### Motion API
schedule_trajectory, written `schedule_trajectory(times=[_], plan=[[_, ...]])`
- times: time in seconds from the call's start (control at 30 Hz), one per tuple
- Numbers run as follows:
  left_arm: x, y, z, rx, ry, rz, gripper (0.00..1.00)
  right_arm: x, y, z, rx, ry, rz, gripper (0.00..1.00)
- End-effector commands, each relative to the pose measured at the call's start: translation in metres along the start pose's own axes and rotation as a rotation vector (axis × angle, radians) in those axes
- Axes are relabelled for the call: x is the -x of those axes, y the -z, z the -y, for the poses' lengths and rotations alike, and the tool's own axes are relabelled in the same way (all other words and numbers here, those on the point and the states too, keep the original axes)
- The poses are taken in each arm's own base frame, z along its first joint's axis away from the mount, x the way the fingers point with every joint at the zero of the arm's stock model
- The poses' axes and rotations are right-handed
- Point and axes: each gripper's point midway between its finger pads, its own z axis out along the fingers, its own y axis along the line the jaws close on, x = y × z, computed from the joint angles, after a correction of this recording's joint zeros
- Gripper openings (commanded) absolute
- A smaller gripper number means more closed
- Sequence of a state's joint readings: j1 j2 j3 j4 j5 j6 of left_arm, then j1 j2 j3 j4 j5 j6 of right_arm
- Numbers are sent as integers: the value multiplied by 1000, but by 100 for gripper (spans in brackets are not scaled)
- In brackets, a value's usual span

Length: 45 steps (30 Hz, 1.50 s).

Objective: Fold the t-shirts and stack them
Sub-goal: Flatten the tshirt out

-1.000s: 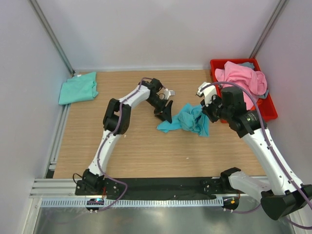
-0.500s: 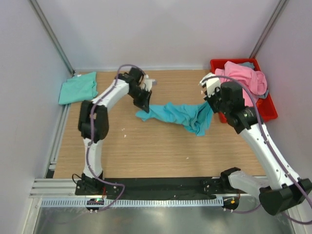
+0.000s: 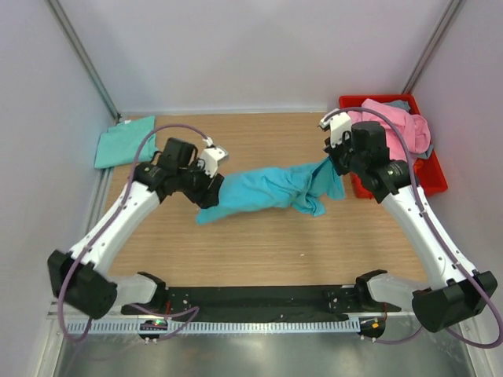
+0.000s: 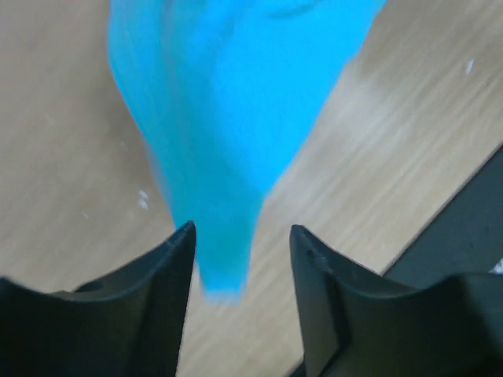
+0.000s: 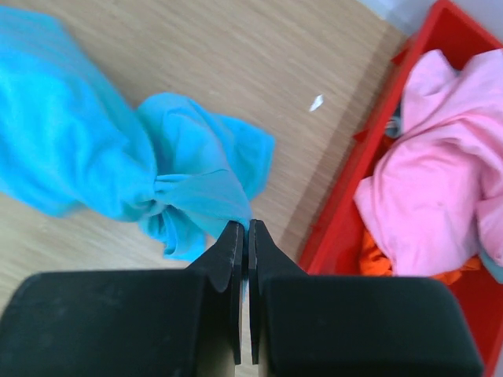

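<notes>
The turquoise-blue t-shirt is stretched across the table's middle between both grippers. My right gripper is shut on its right end, with bunched cloth at the fingertips in the right wrist view. My left gripper is at the shirt's left end. Its jaws stand apart, with the blurred cloth tip between them, near the left finger. The mint-green t-shirt lies folded at the far left. The pink t-shirt lies in the bin, and the grey-blue one peeks out behind it.
The red plastic bin stands at the far right, close behind my right gripper. It also shows in the right wrist view, with something orange under the pink cloth. A black rail runs along the near table edge.
My left arm has swung left and up, pulling the shirt's left end with it. The shirt went from a bunched heap to a long stretched strip. My right gripper moved slightly back.
</notes>
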<state>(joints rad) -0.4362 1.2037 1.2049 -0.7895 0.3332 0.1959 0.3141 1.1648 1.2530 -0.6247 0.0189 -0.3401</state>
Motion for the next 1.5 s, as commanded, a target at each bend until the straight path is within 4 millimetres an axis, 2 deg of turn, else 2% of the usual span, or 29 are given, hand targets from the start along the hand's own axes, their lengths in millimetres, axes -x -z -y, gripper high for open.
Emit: schedule_trajectory(times=[0.0,0.03,0.07,0.1,0.13,0.17,0.2,0.23,0.27,0.3,0.37,0.4,0.47,0.5,0.53,0.57,0.63,0.7,0.77,0.8,0.83,0.87,0.93,0.97,1.17,1.37,1.47], plan=[[-58,-5,26,-155,96,-272,56,-21,-6,-26,128,-21,-64,1],[-56,-7,21,-138,78,-272,59,-27,-10,-29,137,-33,-81,1],[-57,-15,4,-64,64,-297,65,-29,-12,-33,154,-43,-85,1],[-44,-23,-12,2,37,-257,68,-32,-18,-38,173,-49,-100,1],[-39,-31,-26,56,29,-252,70,-36,-21,-42,190,-58,-114,1],[-42,-44,-45,133,38,-287,73,-39,-24,-48,218,-72,-125,1],[-27,-55,-59,167,39,-255,74,-45,-27,-51,228,-75,-146,1],[-24,-65,-65,171,51,-265,73,-48,-30,-53,235,-76,-158,1],[-38,-91,-71,147,85,-342,72,-50,-31,-54,240,-76,-166,1],[-22,-98,-75,132,121,-327,70,-52,-32,-56,248,-78,-171,1],[-21,-123,-77,82,164,-364,66,-58,-31,-62,266,-78,-181,1],[-17,-144,-79,47,204,-376,65,-62,-30,-63,268,-79,-185,1],[-18,-165,-80,10,231,-401,64,-62,-28,-62,261,-74,-178,1],[-16,-184,-82,-21,253,-408,63,-63,-26,-63,261,-72,-181,1],[-15,-191,-83,-34,256,-416,62,-64,-25,-63,259,-72,-180,1],[-5,-195,-84,-46,257,-400,62,-65,-24,-62,258,-72,-182,1],[-12,-212,-86,-71,265,-412,62,-67,-22,-62,256,-73,-181,1],[-1,-220,-92,-57,256,-377,62,-68,-21,-63,254,-72,-180,1],[0,-228,-95,-63,257,-375,62,-71,-21,-64,255,-70,-183,1],[11,-229,-97,-65,248,-348,62,-72,-21,-63,252,-71,-182,1],[10,-235,-97,-74,261,-348,62,-75,-22,-64,253,-70,-187,1],[20,-236,-97,-84,257,-325,62,-76,-22,-64,252,-70,-188,1],[19,-246,-97,-100,271,-323,62,-78,-24,-65,254,-68,-194,1],[26,-249,-95,-115,279,-309,62,-78,-24,-64,249,-68,-196,1],[31,-271,-96,-139,280,-293,62,-79,-28,-64,245,-68,-205,1],[23,-288,-101,-137,288,-300,61,-80,-31,-64,248,-72,-214,1],[19,-292,-101,-141,289,-304,56,-79,-33,-64,249,-73,-212,1]])
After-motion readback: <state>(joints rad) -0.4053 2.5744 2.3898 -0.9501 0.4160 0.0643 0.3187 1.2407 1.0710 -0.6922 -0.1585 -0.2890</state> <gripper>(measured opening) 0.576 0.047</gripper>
